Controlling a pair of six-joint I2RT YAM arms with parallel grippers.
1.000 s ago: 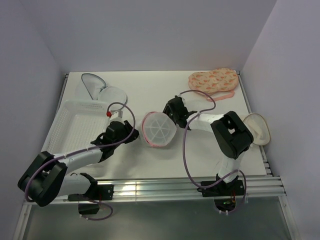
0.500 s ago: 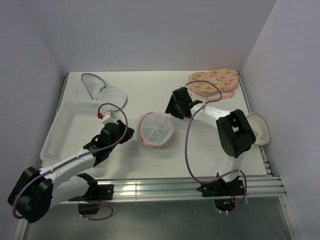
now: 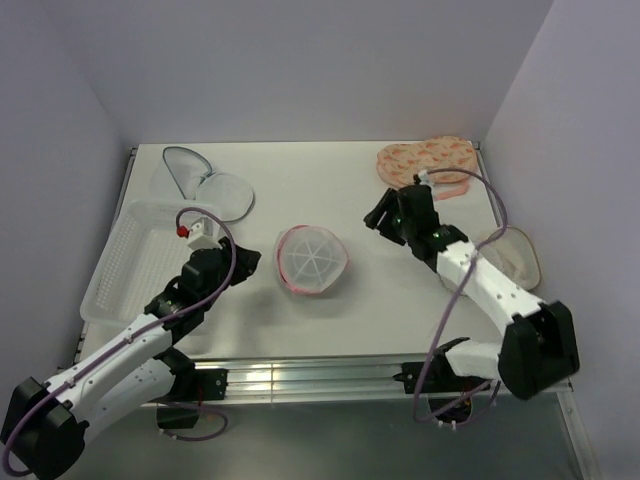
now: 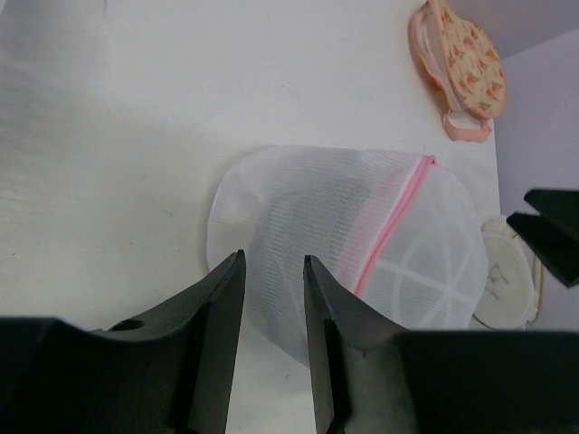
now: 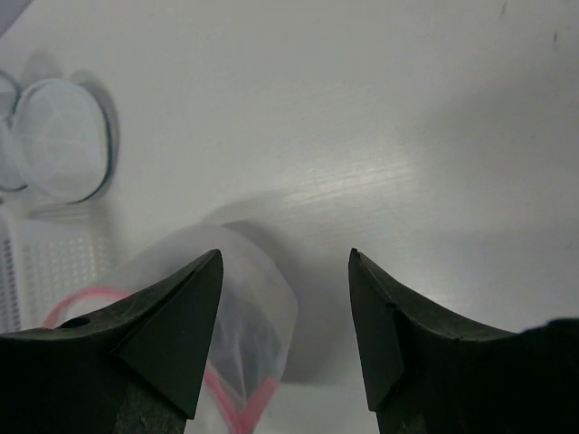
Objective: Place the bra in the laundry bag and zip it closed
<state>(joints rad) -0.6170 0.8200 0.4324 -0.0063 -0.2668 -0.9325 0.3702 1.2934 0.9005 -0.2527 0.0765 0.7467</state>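
Past the jaws of the black left gripper we see the laundry bag, white mesh with pink trim; beyond, an orange patterned pouch.

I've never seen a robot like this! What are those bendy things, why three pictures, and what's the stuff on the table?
Those are two robot arms bolted to a white table. Each ends in a two-finger pincher. One picture looks down from above; the other two come from small cameras on the wrists, so you see black fingers up close. The left gripper and right gripper are both open and hold nothing. Between them lies a round white mesh laundry bag with pink trim. Around it: a white basket, a grey-trimmed mesh pouch, an orange patterned pouch and a cream pouch.
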